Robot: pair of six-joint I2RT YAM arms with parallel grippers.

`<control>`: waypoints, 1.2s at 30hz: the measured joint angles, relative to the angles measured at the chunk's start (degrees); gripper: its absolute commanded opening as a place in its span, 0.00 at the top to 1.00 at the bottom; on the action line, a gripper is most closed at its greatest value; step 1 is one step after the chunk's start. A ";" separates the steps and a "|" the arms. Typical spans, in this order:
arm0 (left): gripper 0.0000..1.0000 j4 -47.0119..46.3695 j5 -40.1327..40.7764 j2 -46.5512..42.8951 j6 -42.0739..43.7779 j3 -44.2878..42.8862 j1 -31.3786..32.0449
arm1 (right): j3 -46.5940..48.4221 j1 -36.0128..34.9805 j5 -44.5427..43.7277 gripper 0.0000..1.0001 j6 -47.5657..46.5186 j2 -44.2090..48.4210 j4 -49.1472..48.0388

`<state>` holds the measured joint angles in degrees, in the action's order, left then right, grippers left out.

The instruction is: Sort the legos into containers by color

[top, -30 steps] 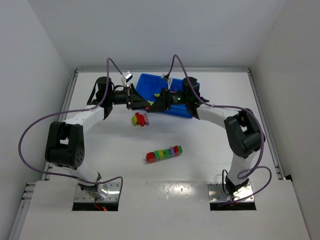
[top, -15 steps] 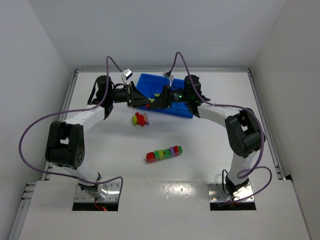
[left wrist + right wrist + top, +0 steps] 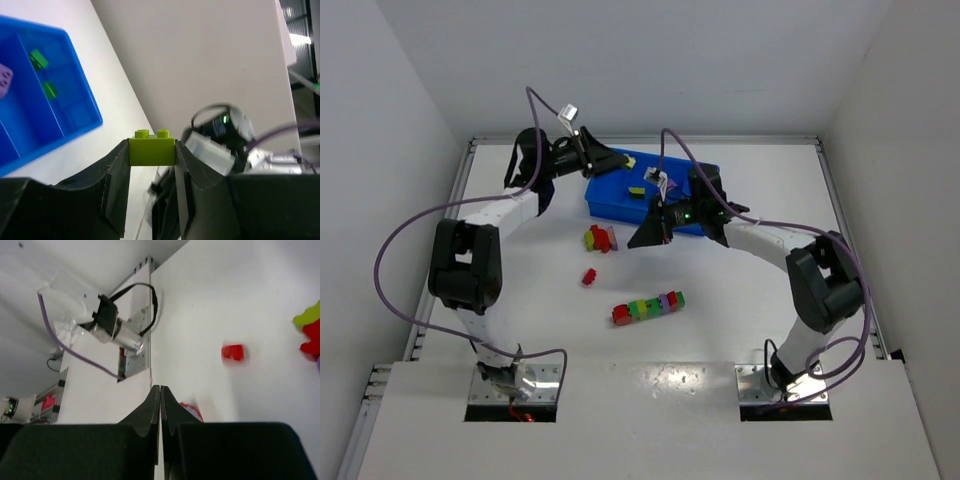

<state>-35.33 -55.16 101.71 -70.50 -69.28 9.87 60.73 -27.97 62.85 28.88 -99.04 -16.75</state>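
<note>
Left wrist view gives the plainest answer: the left gripper point(image 3: 612, 161) is clamped on a lime green brick point(image 3: 152, 150), studs up, its long side spanning the gap between the two fingers. The blue tray point(image 3: 75, 107) lies up and to the left of it in that picture. Two green bricks point(image 3: 37, 59) already sit in the end compartment against the tray's short wall, and a purple piece point(image 3: 4, 80) shows in the next one along. So, as I judge it, the drop depends on keeping the brick over the compartment with the lime brick and not that end one.

From overhead, the tray sits by the far edge of the table point(image 3: 740, 300), about mid-width, with the left gripper hovering at its far-left corner. The brick itself shows in that view, at the fingertips, over the left part of the tray.

The right gripper point(image 3: 646, 236) has its fingers pressed together with nothing between them, as its own camera shows. A loose red brick point(image 3: 589, 276) lies toward the near-left of it, closer to this arm than to the other. A red and yellow clump point(image 3: 598, 238) and a multicoloured strip point(image 3: 648, 307) wait mid-table.
</note>
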 measured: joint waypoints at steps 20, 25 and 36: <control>0.90 42.75 36.76 18.58 39.47 -26.10 12.31 | -3.37 8.15 -9.09 0.30 -12.50 7.98 16.00; 0.73 46.42 44.28 21.22 42.34 -28.59 13.20 | -2.89 9.14 -11.96 0.30 -14.29 8.26 18.32; 0.00 47.21 47.06 23.06 44.28 -31.58 12.94 | 1.68 8.59 -20.76 0.30 -19.47 8.39 23.02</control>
<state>11.88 -8.10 124.77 -26.22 -100.86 22.81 62.41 -19.38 42.09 9.41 -90.65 6.26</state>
